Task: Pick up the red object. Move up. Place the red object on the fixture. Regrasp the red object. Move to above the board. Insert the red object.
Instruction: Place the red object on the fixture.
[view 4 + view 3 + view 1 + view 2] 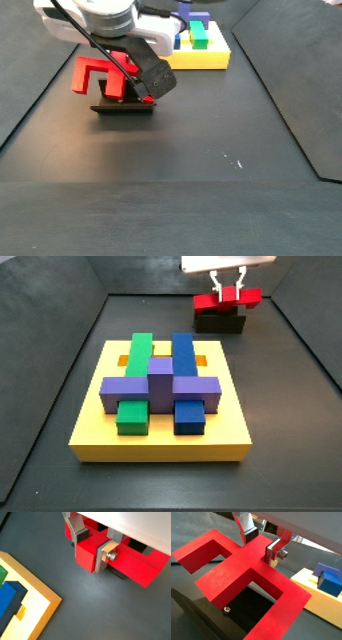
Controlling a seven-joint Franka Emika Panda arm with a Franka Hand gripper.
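At the top right of a side view we see the gripper [229, 286] directly over the red object [225, 301], which is held just above the fixture [221, 322]. In both wrist views the silver fingers [107, 556] press against opposite faces of the piece's central stem [256, 547], so we read them as clamped on the red object. The board [163, 434] lies well apart, filling the lower centre of that side view, and carries green, blue and purple blocks [160, 387].
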